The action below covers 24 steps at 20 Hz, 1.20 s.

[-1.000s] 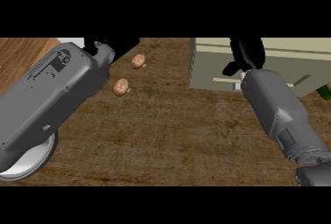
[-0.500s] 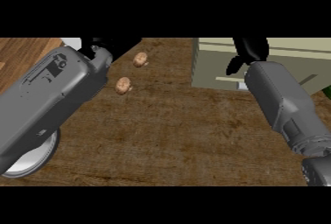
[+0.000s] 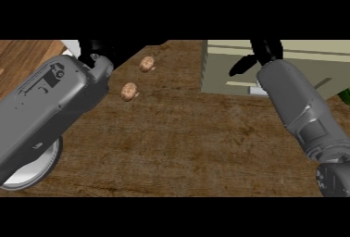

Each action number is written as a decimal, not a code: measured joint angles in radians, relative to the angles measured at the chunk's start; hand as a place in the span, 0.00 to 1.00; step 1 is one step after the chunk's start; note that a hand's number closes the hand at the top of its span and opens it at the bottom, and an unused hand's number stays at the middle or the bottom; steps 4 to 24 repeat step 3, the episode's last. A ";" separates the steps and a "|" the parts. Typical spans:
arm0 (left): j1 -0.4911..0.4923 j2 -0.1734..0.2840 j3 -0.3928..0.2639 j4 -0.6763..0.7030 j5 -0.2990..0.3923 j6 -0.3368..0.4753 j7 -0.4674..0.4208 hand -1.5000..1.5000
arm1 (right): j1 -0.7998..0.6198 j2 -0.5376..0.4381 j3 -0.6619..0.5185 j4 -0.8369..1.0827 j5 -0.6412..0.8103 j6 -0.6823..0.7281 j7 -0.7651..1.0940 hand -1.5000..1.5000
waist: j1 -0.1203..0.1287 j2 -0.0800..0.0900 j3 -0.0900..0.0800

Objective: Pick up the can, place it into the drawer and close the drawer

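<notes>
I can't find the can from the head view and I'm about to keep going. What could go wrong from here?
1. The can shows nowhere, so whether it is in the drawer cannot be confirmed; closing now may skip the placement.
2. The right hand and forearm cover the drawer front, hiding how far it is open.
3. The left forearm sweeps above the plate and near two small brown items, which it could knock.
</notes>
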 measured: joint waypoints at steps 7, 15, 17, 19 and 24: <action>0.019 0.017 0.005 -0.026 0.002 -0.004 0.009 0.00 | -0.006 0.003 -0.063 0.000 -0.067 0.041 -0.042 0.00 | 0.003 -0.001 -0.001; 0.019 0.017 0.005 -0.026 0.002 -0.004 0.009 0.00 | -0.006 0.003 -0.063 0.000 -0.067 0.041 -0.042 0.00 | 0.003 -0.001 -0.001; 0.019 0.017 0.005 -0.026 0.002 -0.004 0.009 0.00 | -0.006 0.003 -0.063 0.000 -0.067 0.041 -0.042 0.00 | 0.003 -0.001 -0.001; 0.019 0.017 0.005 -0.026 0.002 -0.004 0.009 0.00 | -0.006 0.003 -0.063 0.000 -0.067 0.041 -0.042 0.00 | 0.003 -0.001 -0.001; 0.019 0.017 0.005 -0.026 0.002 -0.004 0.009 0.00 | -0.006 0.003 -0.063 0.000 -0.067 0.041 -0.042 0.00 | 0.003 -0.001 -0.001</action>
